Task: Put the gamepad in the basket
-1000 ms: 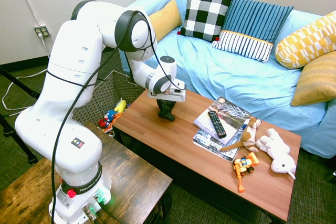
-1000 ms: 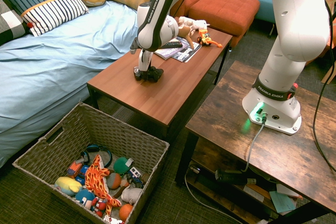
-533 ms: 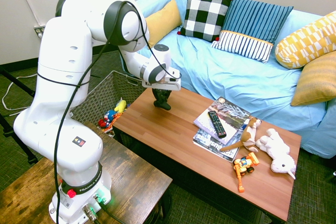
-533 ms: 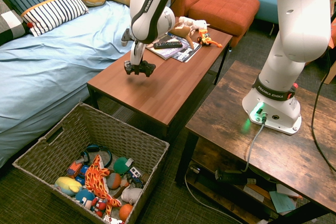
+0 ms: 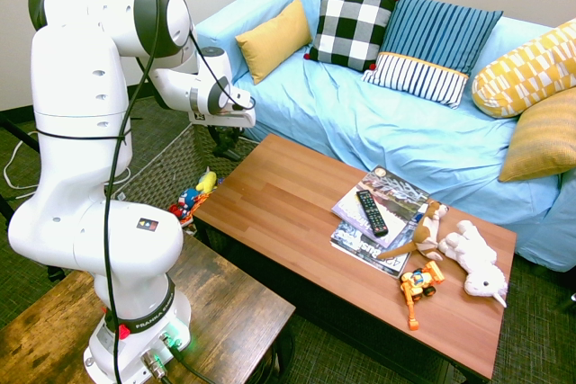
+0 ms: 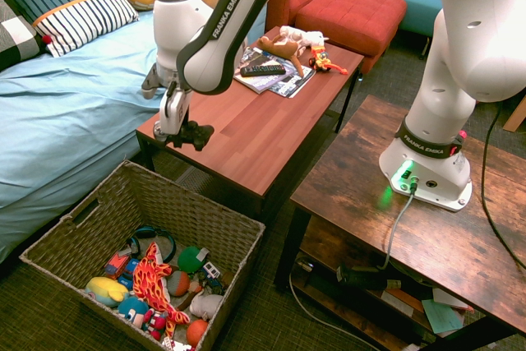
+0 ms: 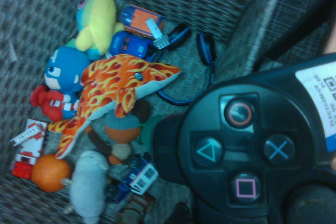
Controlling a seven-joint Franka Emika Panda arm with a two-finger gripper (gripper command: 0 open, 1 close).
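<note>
Fingers (image 6: 182, 127) clamped on 1 gamepad (image 6: 191, 133), w/ 1 basket (image 6: 205, 222) below, approx 10 toys inside.

— Hidden in the first exterior view? Basket (image 5: 171, 164) mostly behind the arm.
— And the gamepad (image 7: 247, 145)? Blurred close up in the wrist view, cut off at the right and bottom edges.
</note>
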